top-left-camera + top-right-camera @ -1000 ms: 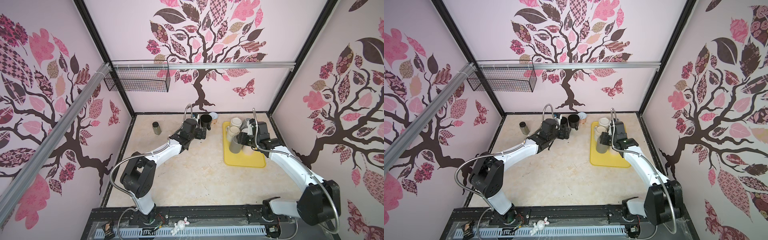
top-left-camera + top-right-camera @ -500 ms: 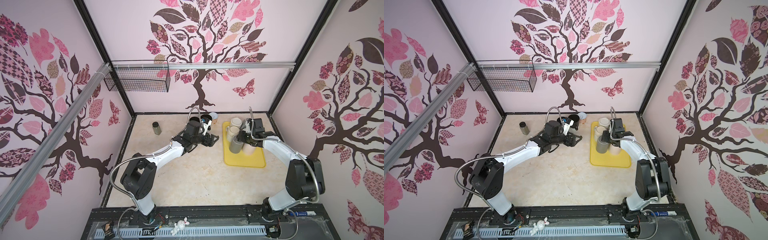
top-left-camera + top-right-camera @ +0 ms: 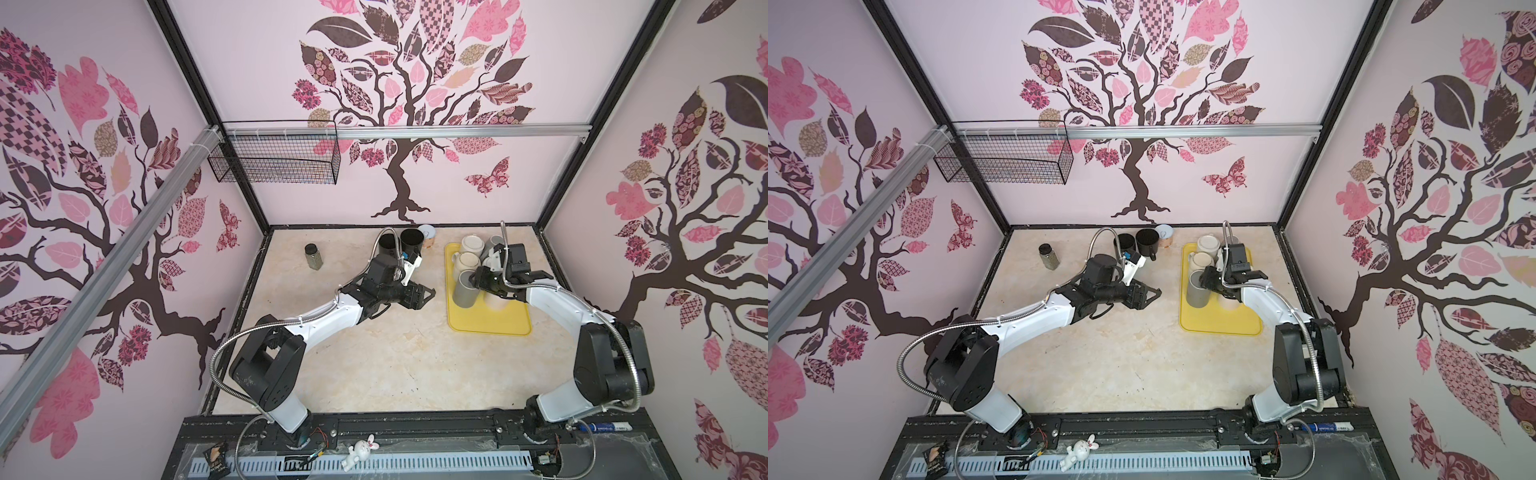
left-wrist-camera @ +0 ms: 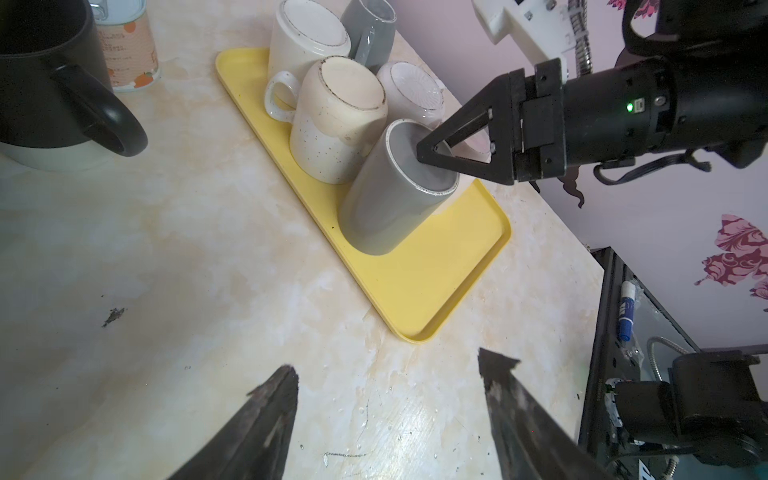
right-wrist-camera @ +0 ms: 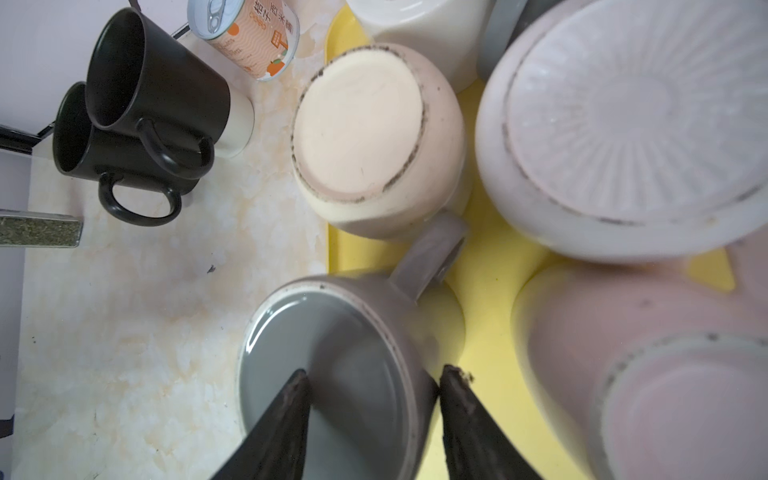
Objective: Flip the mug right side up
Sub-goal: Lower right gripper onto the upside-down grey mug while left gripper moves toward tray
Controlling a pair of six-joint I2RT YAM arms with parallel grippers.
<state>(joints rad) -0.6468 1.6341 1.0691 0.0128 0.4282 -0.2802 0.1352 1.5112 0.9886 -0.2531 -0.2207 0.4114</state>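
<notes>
1. Where the yellow tray (image 3: 490, 326) met the bare tabletop (image 3: 374, 353), the grey mug (image 3: 463, 291) was found upside down, base up, close against the tray's left rim.
2. It was hemmed in by a speckled cream mug (image 4: 336, 124) just behind and a pale pink mug (image 5: 582, 332) just beside it; only its tabletop side and its front were left free.
3. The right gripper (image 5: 376, 374) was held at the mug's base with its jaws parted. One finger was seen above the base and the other outside the wall, and no clamp was shown.
4. The left gripper (image 4: 392, 365) was spread wide over open tabletop, with nothing held.
5. Little room was left between the tray and the left arm.
6. On the can (image 5: 253, 37) beside two upright black mugs (image 5: 158, 83), orange fruit and Chinese characters were printed; the characters could not be read with certainty.
</notes>
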